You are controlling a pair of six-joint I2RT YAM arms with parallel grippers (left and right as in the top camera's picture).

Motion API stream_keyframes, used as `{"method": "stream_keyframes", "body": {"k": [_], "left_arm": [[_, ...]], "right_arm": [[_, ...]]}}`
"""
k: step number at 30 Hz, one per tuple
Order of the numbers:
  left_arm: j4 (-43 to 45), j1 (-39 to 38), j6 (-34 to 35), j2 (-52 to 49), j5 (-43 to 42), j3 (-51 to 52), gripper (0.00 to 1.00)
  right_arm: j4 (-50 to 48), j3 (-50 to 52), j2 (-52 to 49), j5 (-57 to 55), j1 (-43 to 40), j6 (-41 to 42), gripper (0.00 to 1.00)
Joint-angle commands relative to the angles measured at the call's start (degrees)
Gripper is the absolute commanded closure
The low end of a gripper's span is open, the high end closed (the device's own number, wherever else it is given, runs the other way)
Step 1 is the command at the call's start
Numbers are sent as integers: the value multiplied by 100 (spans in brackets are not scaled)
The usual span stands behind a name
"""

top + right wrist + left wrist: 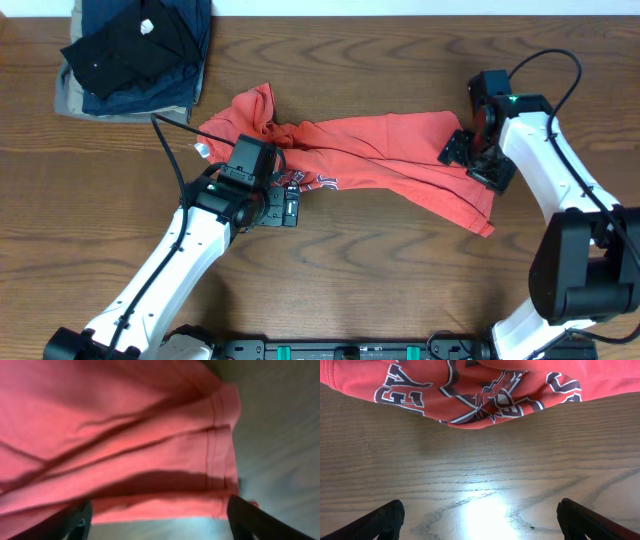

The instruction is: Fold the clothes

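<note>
The table [400, 300] carries the crumpled orange shirt [380, 160], sprawled from centre toward three o'clock and not yet folded. The right pincer [475, 160] straddles the three-o'clock hem, jaws apart. The left pincer [480, 520], released, hovers by the six-o'clock edge. Next, I'd guess: pinch both edges and spread the shirt flat.

Right wrist view's all blur, and the T-shirt [125, 435] runs off its top and left edges. Overhead, my left gripper [288, 208] covers part of the lettering [322, 183].
</note>
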State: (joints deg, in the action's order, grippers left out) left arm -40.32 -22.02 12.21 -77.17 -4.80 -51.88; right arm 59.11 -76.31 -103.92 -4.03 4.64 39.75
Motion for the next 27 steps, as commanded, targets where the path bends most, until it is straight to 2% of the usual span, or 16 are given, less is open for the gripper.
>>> {"method": "stream_keyframes", "body": {"k": [1,6,12,16,19,24,27], "left_arm": [[-37,-7,57,-33,-57,76,2],[-35,-7,57,-33,-59,76,2],[-35,-7,55,-33,-59,76,2],[-35,-7,55,-33,-59,76,2],[-35,-7,55,-33,-57,76,2],[-35,-7,55,-33,-57,76,2],[-35,-7,55,-33,-57,76,2]], "right_arm": [[-181,44,-125,-221,50,-90,25],[-470,44,-142,-188,52,-76,40],[-463,46,-382,-85,59,7,43],[-442,46,-586,166,59,4,49],[-472,46,-629,166,61,7,45],[-584,46,-739,138,66,4,28],[-671,46,-894,127,66,4,29]]}}
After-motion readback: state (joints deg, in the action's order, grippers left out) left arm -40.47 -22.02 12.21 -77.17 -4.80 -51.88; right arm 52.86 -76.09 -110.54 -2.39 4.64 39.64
